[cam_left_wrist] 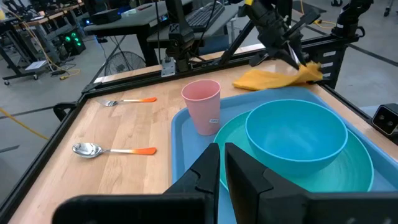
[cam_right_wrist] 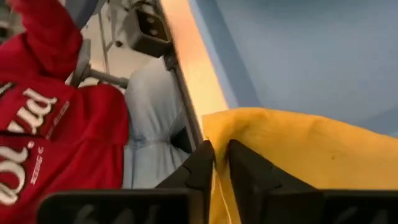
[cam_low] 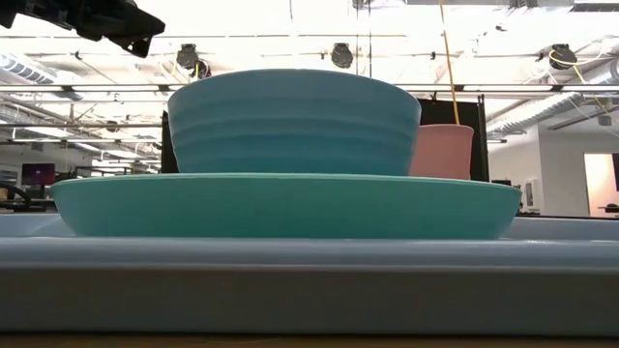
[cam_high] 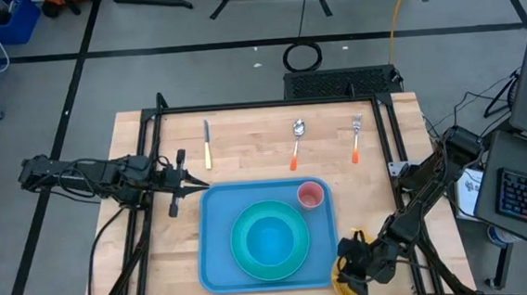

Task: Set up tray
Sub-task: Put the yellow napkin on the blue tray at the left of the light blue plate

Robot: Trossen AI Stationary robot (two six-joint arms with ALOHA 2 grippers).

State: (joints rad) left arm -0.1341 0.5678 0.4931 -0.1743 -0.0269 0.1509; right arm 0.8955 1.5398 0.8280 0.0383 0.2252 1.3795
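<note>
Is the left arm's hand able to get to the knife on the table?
Probably yes. The left hand hovers by the tray's left edge, and the knife lies on bare wood just beyond it, with nothing between them.

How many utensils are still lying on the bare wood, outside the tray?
3, in a row beyond the tray: knife nearest the left arm, spoon in the middle, fork toward the right arm. None seem hidden.

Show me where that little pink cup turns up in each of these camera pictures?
High view: pink cup at the tray's far right corner.
Low view: cup behind the bowl, right of it.
Left wrist view: cup centre, beside the bowl.
Right wrist view: not in it.
Shared landmark: the bowl.
</note>
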